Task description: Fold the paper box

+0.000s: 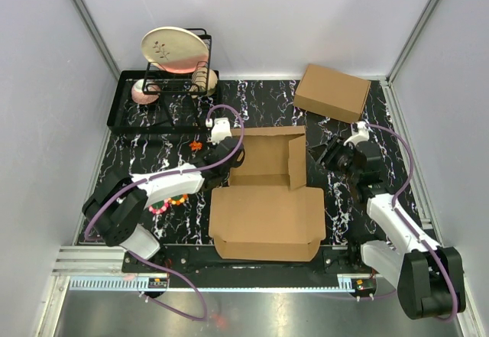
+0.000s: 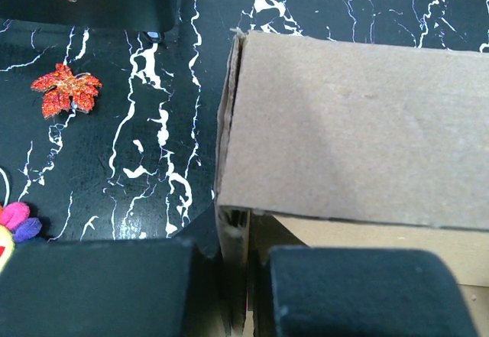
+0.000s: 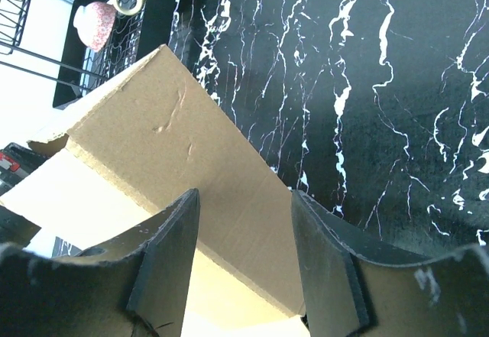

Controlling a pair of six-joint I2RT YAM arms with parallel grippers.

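1. The flat brown paper box point(image 1: 263, 218) is plain cardboard, dull and a bit rough, with small dents.
2. The black table top point(image 1: 267, 100) with white veins looks like smooth stone.
3. The little red leaf point(image 2: 67, 89) sparkles with glitter.
4. The black dish rack point(image 1: 200, 73) is thin wire.

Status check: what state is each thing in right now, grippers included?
paper box: partly folded, side walls raised, lid lying flat
left gripper: shut on the paper box's left wall
right gripper: open, at the right wall
second box: fully made up, closed
plate: standing on edge in the rack
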